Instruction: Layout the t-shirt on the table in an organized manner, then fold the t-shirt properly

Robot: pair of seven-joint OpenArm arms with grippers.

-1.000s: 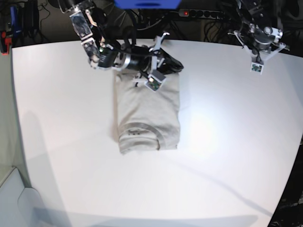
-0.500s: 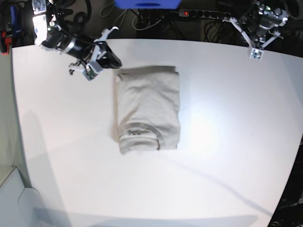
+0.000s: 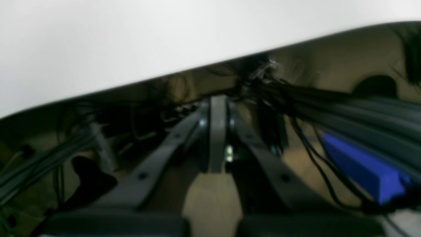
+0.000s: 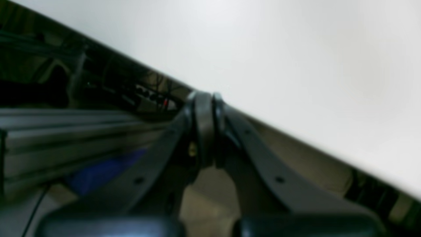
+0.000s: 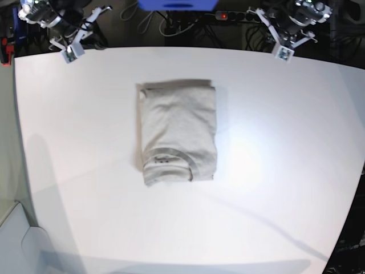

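Note:
The t-shirt (image 5: pixel 178 131) lies in the middle of the table (image 5: pixel 285 171) as a neat folded rectangle, collar and small dark label toward the near edge. My right gripper (image 5: pixel 85 35) is at the far left corner, past the table's back edge, far from the shirt. In the right wrist view its jaws (image 4: pixel 204 98) are shut with nothing between them, beside the table edge (image 4: pixel 296 65). My left gripper (image 5: pixel 279 33) is at the far right, behind the back edge. In the left wrist view it (image 3: pixel 217 102) is shut and empty, with the table (image 3: pixel 131 42) above it.
Behind the table's back edge are dark cables, a power strip with a red light (image 5: pixel 223 16) and a blue block (image 5: pixel 177 4), which also shows in the left wrist view (image 3: pixel 361 168). A pale surface sits at the near left corner (image 5: pixel 17 240).
My right arm has drawn back from the shirt's far edge to the far left corner, off the table. My left arm has moved back and a little left. The shirt has not moved.

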